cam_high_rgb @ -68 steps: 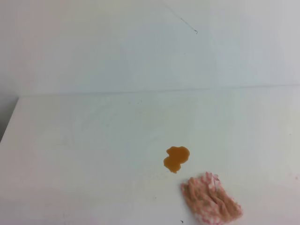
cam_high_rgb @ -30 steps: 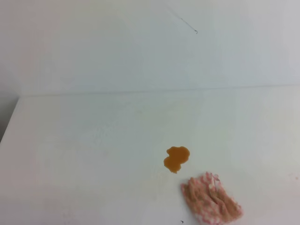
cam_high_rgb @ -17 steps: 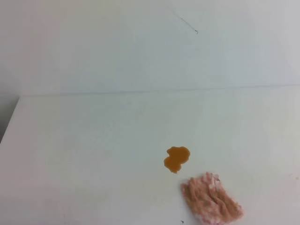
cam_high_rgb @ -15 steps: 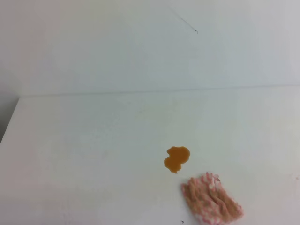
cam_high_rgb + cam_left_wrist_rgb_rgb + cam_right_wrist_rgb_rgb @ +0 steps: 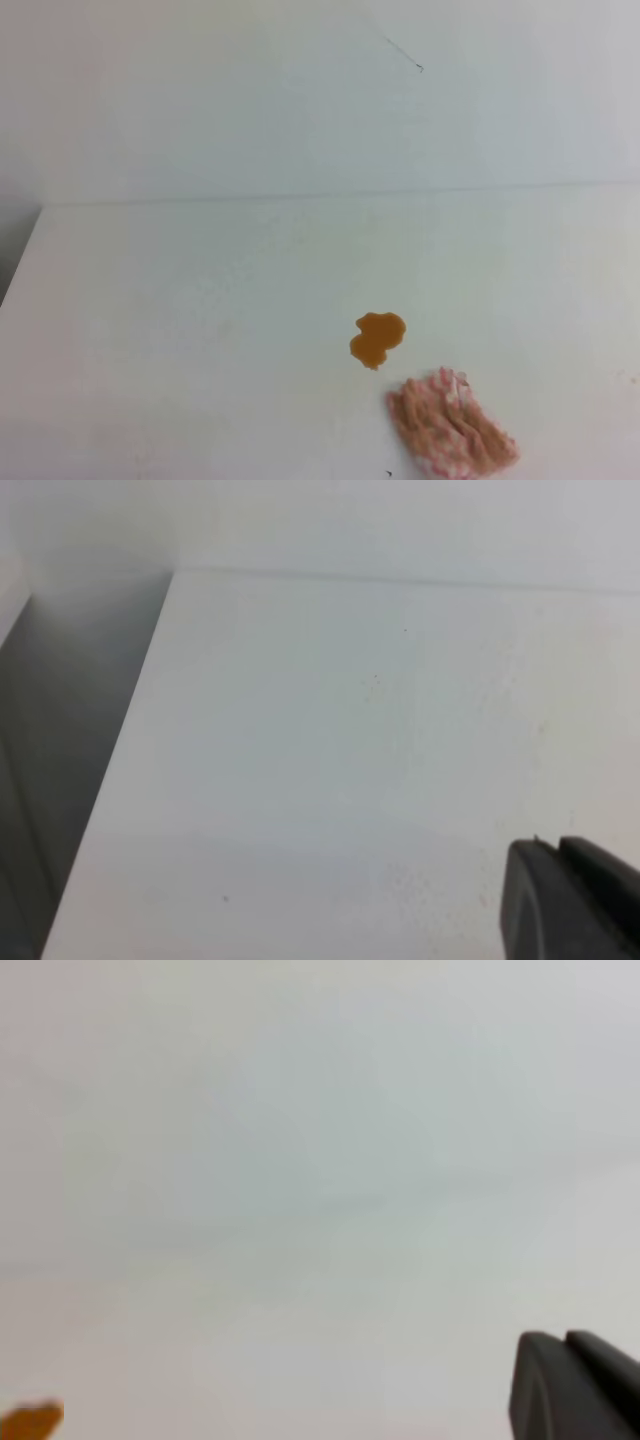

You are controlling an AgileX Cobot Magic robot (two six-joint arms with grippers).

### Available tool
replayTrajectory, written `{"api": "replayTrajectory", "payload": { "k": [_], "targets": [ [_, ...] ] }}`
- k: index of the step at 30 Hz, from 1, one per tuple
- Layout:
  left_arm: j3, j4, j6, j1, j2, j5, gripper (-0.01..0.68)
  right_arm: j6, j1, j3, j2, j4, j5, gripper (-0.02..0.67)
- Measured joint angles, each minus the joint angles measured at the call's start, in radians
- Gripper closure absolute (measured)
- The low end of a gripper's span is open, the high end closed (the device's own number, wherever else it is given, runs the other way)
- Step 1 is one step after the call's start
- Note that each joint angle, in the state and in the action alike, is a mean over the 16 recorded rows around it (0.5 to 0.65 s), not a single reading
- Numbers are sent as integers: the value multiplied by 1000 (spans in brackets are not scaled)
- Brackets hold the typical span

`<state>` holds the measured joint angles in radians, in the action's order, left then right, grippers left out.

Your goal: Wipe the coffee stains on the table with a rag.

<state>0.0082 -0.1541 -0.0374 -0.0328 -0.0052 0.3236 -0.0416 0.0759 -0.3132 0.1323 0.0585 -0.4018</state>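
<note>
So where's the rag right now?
In the high view the rag lies on the table near the bottom edge, right of centre, just below and right of the coffee stain, apart from it.

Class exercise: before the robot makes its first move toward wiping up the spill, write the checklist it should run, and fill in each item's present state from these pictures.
1. Coffee stains located on the table: ok.
2. Rag in view, lying flat and free: ok.
3. Rag apart from the spill, not yet soaked: ok.
4. Path over the rag free of either arm in the high view: ok.
5. Right gripper open enough to take the rag: not ok, its fingers are together.
6. Left gripper holding nothing: ok; its fingers look closed too.
</note>
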Motion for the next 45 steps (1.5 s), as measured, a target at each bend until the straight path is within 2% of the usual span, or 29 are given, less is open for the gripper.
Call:
{"api": "replayTrajectory", "payload": {
  "k": [4,8,13,20,24,28,36,40,45],
  "targets": [
    [8,0,0,-13,-5,-3,673,81,0,-129,144,115,-228,648],
    [11,0,1,-25,-7,-4,673,216,-1,-224,315,238,-345,648],
    [11,0,1,-36,-7,-4,673,410,-1,-289,528,375,-380,647],
    [-5,0,2,-35,3,2,674,626,-39,-317,785,511,-332,645],
    [-8,0,2,-35,5,3,674,695,-123,-326,916,562,-275,644],
    [0,0,2,-35,0,0,674,733,-252,-349,1040,587,-210,643],
    [14,0,1,-36,-8,-5,673,697,-526,-467,1289,510,-121,628],
    [16,0,1,-37,-10,-6,673,670,-602,-551,1410,448,-144,581],
    [14,0,1,-36,-8,-5,673,640,-635,-643,1536,364,-198,483]
  ]
}}
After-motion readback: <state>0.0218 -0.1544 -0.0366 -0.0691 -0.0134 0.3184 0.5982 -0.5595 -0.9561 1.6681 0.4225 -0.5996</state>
